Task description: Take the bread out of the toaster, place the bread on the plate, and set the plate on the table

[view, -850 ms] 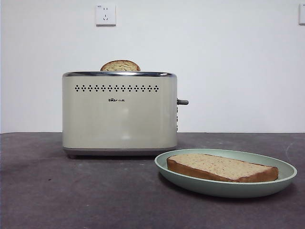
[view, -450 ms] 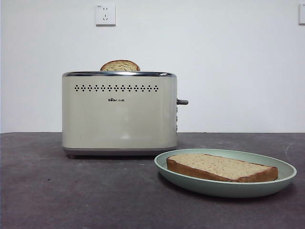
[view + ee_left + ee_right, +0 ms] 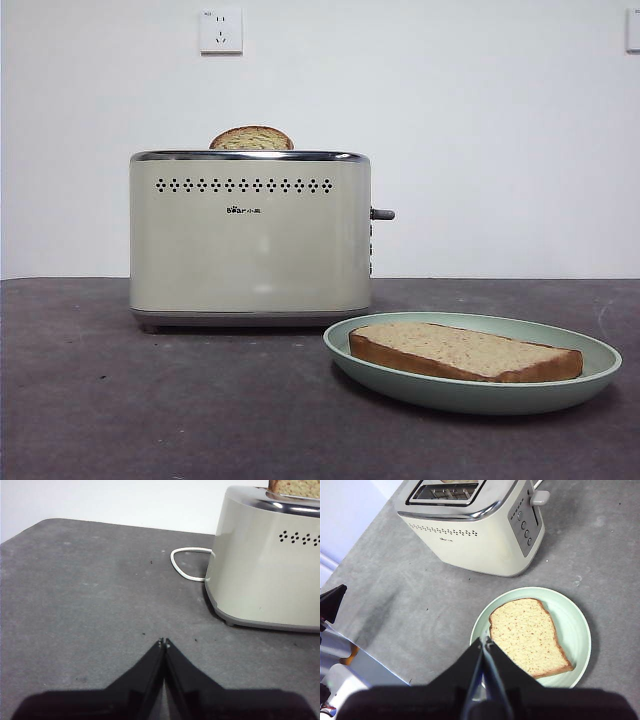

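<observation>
The bread (image 3: 465, 350) lies flat in the mint-green plate (image 3: 470, 395), which rests on the dark grey table (image 3: 150, 400) in front of and to the right of the cream toaster (image 3: 250, 250). In the right wrist view my right gripper (image 3: 485, 641) is shut and empty, high above the near rim of the plate (image 3: 572, 625) and the bread (image 3: 527, 635). My left gripper (image 3: 164, 642) is shut and empty over bare table, off to the side of the toaster (image 3: 265, 565). Neither arm shows in the front view.
A second slice (image 3: 252, 138) shows only its dome in a toaster slot. The grey lever (image 3: 383, 214) sticks out of the toaster's right side. A white cord (image 3: 187, 562) loops on the table behind the toaster. A wall socket (image 3: 221, 30) sits above.
</observation>
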